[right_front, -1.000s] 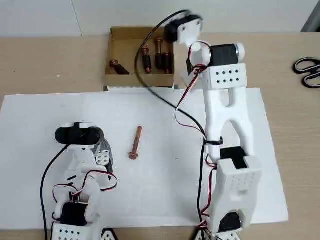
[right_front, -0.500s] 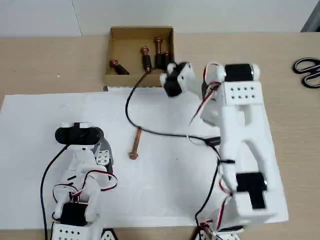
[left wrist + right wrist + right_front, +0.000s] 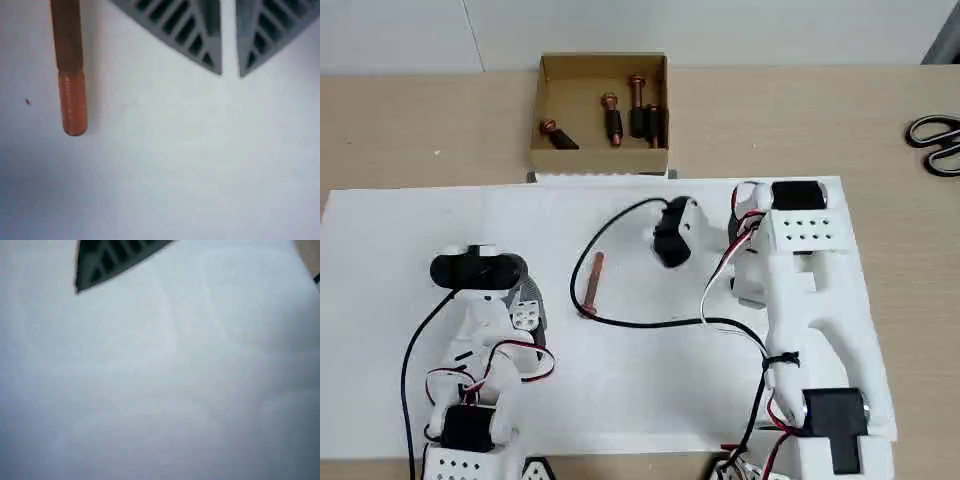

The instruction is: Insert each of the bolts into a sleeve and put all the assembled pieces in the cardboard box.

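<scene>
Bolt lies beside my left hand, all but closed and empty, I think, so I should open wide and straddle its shank squarely.

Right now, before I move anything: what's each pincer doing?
Left pincer: closed but for a thin gap, holding nothing.
Right pincer: cannot be told.

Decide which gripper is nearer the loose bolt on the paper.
Left. The left gripper sits just beside the bolt; the right gripper hangs farther off on its other side.
</scene>
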